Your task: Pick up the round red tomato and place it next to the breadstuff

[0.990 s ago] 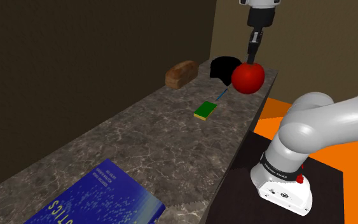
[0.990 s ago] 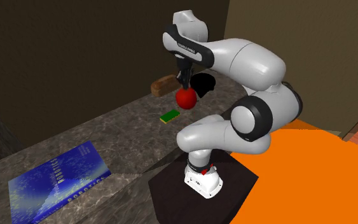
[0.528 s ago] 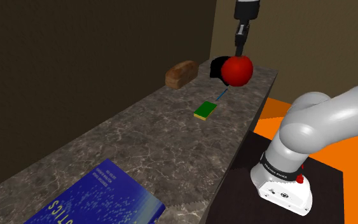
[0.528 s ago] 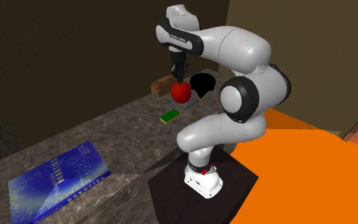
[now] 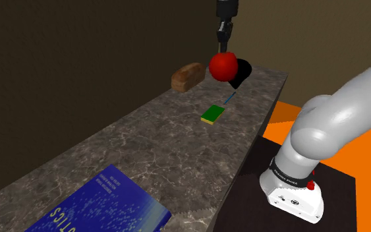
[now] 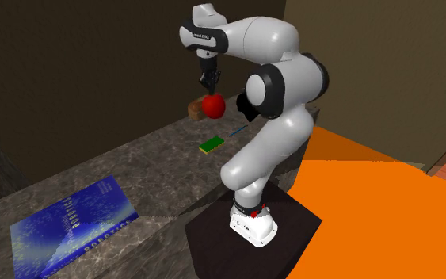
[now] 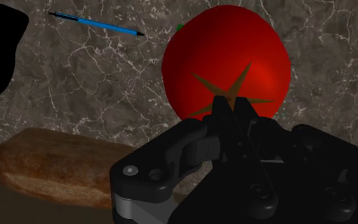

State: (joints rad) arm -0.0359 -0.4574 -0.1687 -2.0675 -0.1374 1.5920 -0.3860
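Since a second ago my gripper [image 5: 224, 51] has carried the tomato [image 5: 223, 66] toward the shoulder view's left. It hangs in the air just beside the bread loaf [image 5: 187, 76], above the marbled counter [image 5: 157, 145]. My fingers are clamped on its stem end. The wrist view shows the blue pen [image 7: 95, 23] plainly. In the second exterior view the tomato covers part of the loaf. A black object [image 5: 244, 70] sits partly behind the tomato, and I cannot make out what it is.

The counter [image 5: 157, 132] looks like marbled stone, grey-brown with pale veins. The tomato [image 7: 228, 57] has smooth, glossy red skin. The bread loaf [image 7: 56, 165] shows a rough, matt brown crust. The hand [image 7: 233, 108] is matt black. The book [image 5: 105, 204] has a glossy blue cover.
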